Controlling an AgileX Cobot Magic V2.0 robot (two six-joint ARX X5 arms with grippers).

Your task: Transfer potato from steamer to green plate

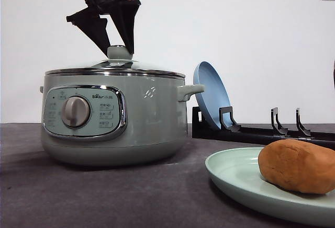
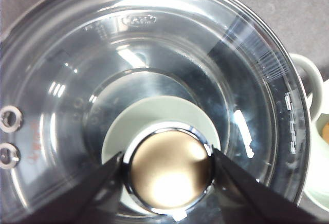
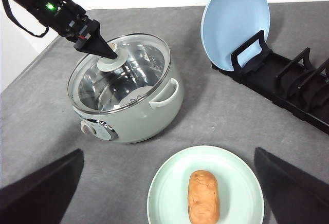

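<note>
The potato [image 1: 298, 165] [image 3: 203, 196] lies on the green plate [image 1: 235, 173] [image 3: 241, 193], at the front right of the table. The steamer [image 1: 146, 118] [image 3: 149, 116] stands at the left with its glass lid [image 1: 146, 67] [image 2: 154, 39] seated on it. No potato shows through the glass. My left gripper [image 1: 119, 50] [image 2: 167, 160] [image 3: 110, 54] reaches down from above and is shut on the lid's knob [image 1: 119, 54] [image 2: 169, 170], one finger on each side. My right gripper [image 3: 168, 152] hangs open above the green plate, its fingers spread wide and holding nothing.
A blue plate [image 1: 209, 94] [image 3: 236, 18] stands on edge in a black dish rack [image 1: 272, 131] [image 3: 288, 80] behind the green plate. The steamer's side handle [image 1: 191, 91] [image 2: 308, 75] points toward the rack. Dark grey cloth covers the table [image 3: 216, 116].
</note>
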